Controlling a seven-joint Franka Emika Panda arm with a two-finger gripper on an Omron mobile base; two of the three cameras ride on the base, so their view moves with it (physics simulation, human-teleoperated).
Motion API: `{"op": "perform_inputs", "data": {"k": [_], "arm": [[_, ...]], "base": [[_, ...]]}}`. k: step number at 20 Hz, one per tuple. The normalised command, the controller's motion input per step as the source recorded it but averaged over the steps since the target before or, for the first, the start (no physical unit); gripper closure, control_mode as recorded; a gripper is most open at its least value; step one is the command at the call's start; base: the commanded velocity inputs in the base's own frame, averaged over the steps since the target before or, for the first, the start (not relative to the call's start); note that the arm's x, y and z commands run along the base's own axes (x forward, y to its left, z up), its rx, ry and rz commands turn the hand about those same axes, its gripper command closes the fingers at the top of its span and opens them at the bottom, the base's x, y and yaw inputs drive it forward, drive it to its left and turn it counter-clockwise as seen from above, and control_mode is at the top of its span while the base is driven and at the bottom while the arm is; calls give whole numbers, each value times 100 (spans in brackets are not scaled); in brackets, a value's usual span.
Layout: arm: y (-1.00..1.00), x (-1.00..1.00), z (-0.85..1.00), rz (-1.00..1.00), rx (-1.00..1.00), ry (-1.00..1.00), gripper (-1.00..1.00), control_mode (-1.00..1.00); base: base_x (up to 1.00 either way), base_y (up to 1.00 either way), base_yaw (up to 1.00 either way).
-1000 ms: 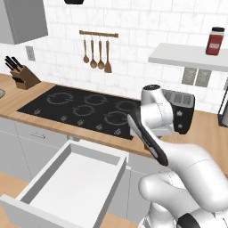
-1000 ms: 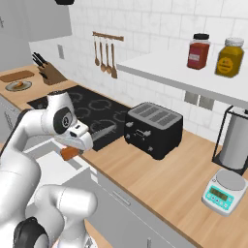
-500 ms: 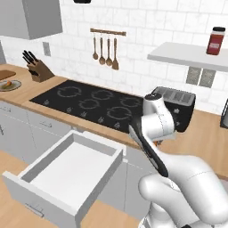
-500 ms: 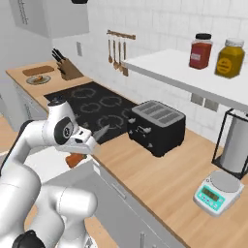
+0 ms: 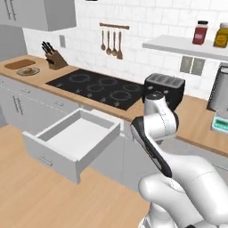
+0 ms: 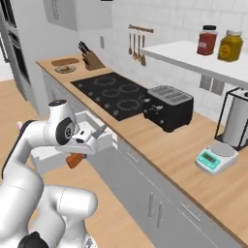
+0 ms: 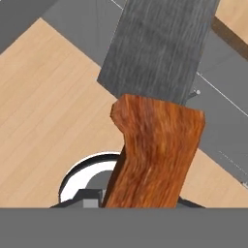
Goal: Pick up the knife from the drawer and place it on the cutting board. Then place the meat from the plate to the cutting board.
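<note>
Jaws clenched on knife (image 6: 83, 149), held off the tabletop at the end of the arm: orange-red handle (image 7: 154, 155) low, silvery blade (image 7: 162, 46) pointing up and away in the hand view, tip toward 1 o'clock in the right base view. Just behind the knife there, drawer (image 5: 73, 136) pulled out, white inside bare. Past the drawer, along the wooden tabletop (image 5: 196, 118), black hob (image 5: 100, 87) with 5 rings, then black toaster (image 5: 164, 88) at its 3 o'clock. Far end of the tabletop, at 10 o'clock from the hob: knife block (image 5: 54, 59) with black handles, then plate (image 5: 28, 71) with something small and tan on it, too small to make out as meat, and board (image 5: 20, 64) just beside the plate at 11 o'clock. Knife well apart from both. On the wall above the hob, 3 wooden spoons (image 5: 111, 43) hanging from a rail. On the shelf (image 6: 193, 57), 1 red jar (image 6: 207, 40) and 1 yellow jar (image 6: 228, 45) side by side. Below, small scale (image 6: 215, 157) and paper-towel stand (image 6: 238, 121).
</note>
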Motion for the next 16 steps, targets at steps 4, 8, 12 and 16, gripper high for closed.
{"op": "perform_inputs", "data": {"k": [4,8,12,16], "arm": [[0,0,0,0,0,0,100,100],[0,0,0,0,0,0,100,100],[0,0,0,0,0,0,100,100],[0,0,0,0,0,0,100,100]], "base": [[-25,100,22],[1,100,18],[44,100,18],[98,100,29]]}}
